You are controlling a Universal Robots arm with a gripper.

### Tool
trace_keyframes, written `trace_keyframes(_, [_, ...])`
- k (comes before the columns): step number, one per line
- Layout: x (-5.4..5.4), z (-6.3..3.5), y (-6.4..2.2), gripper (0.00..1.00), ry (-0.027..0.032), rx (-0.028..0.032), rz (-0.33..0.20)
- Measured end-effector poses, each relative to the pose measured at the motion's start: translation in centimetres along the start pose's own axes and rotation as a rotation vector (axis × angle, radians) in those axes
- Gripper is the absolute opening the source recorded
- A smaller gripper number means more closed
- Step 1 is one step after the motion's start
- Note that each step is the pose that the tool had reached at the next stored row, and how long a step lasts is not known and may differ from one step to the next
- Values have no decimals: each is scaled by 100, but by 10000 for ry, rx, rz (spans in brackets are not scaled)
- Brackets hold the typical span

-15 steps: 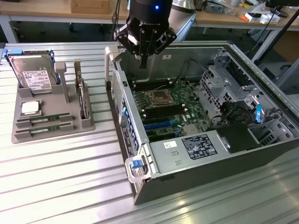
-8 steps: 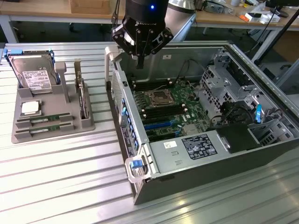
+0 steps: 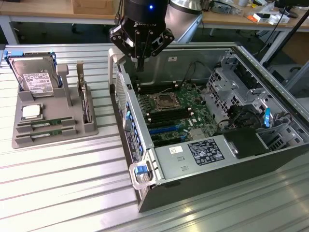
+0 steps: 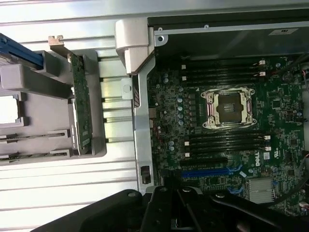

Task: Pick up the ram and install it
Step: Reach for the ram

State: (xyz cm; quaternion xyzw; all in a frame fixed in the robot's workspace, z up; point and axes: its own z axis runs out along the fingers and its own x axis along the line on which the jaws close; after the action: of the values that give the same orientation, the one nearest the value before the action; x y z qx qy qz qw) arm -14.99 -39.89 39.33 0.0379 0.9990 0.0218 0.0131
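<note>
You have two ram sticks (image 3: 46, 123) standing in the grey tray (image 3: 58, 141), at nine o'clock from the computer case (image 3: 203, 183), beside one hard drive (image 3: 36, 79) and one processor chip (image 3: 31, 112). The gripper (image 3: 140, 66) hangs over the case, fingers together, empty. In the wrist view the tray is cut off and the sticks are hard to make out.

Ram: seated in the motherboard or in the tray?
In the tray. One ram stick and a second ram stick stand on edge in slots of the grey tray, apart from the end effector.
</note>
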Motion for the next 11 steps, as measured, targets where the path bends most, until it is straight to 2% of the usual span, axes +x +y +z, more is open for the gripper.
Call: trace_keyframes(11, [180,-4,-14,11,0,1,1])
